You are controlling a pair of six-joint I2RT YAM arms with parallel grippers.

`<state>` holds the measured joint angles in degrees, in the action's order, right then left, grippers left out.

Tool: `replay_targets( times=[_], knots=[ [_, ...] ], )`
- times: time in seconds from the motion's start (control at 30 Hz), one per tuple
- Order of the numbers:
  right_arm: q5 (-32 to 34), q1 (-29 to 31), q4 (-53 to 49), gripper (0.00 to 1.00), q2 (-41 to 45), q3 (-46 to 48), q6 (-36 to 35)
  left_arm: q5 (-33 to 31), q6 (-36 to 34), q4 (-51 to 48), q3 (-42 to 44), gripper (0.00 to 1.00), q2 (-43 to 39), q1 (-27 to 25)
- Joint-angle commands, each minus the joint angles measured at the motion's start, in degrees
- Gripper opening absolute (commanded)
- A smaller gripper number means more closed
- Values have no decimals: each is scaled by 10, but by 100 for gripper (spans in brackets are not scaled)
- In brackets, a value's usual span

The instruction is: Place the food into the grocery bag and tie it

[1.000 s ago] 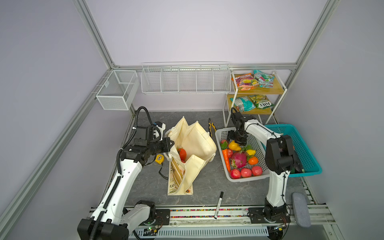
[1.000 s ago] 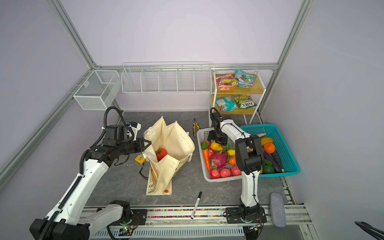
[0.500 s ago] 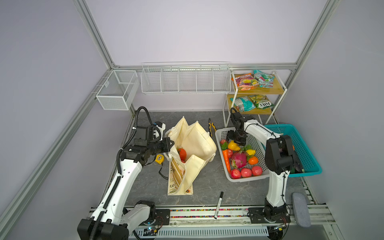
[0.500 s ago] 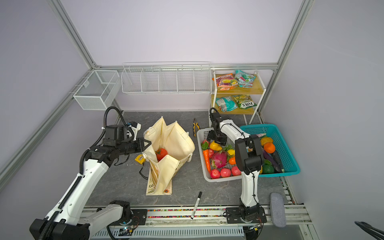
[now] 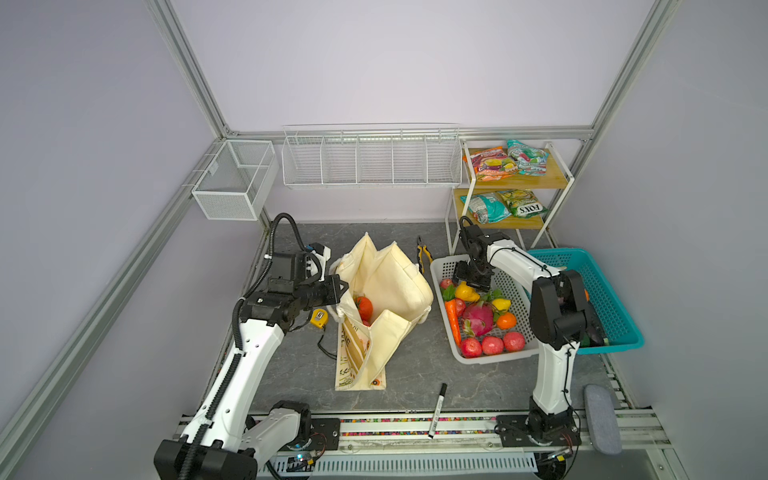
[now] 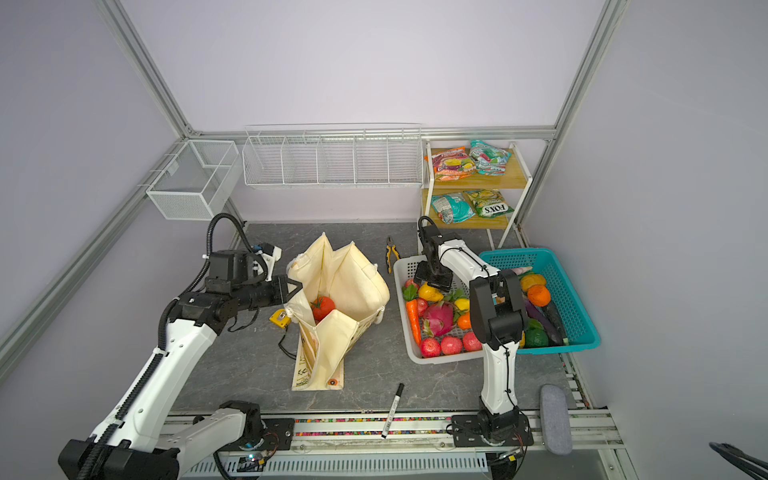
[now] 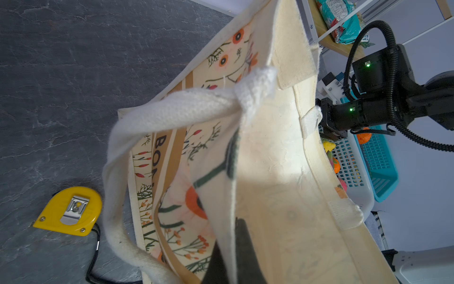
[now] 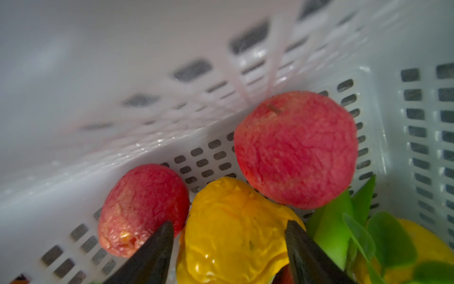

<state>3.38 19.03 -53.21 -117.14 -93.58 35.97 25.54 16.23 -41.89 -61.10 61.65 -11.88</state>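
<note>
Grocery bag [image 5: 399, 286] stands mid-table, tomato [image 5: 365, 306] inside. Left arm [image 5: 257, 345] reaches in level, left gripper [image 5: 340, 291] pinched on bag's left rim. Right arm [image 5: 515, 262] bends down into white basket [image 5: 490, 357], right gripper [image 8: 229, 236] spread astride yellow bell pepper [image 8: 233, 216].

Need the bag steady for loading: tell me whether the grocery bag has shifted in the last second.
No. In a top view the grocery bag lies just as before between the yellow tape measure and the pliers.

Top views overlooking the table [image 5: 299, 365].
Left wrist is facing the bag [image 7: 270, 184] closely; right is peering into the basket [image 8: 147, 61].
</note>
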Motion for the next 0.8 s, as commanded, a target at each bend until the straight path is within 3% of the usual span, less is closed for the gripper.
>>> replay_targets(
  times=[0.0, 0.4, 0.77],
  knots=[
    [-21, 4, -35, 79, -19, 19, 9, 1, 1, 7, 3, 0, -10, 3],
    [-24, 4, -38, 51, 7, 13, 11, 0, -2, -3, -5, 0, -17, 3],
    [25, 4, -97, 50, 94, -37, 2, 1, 1, -6, -10, 0, -21, 3]
  ],
)
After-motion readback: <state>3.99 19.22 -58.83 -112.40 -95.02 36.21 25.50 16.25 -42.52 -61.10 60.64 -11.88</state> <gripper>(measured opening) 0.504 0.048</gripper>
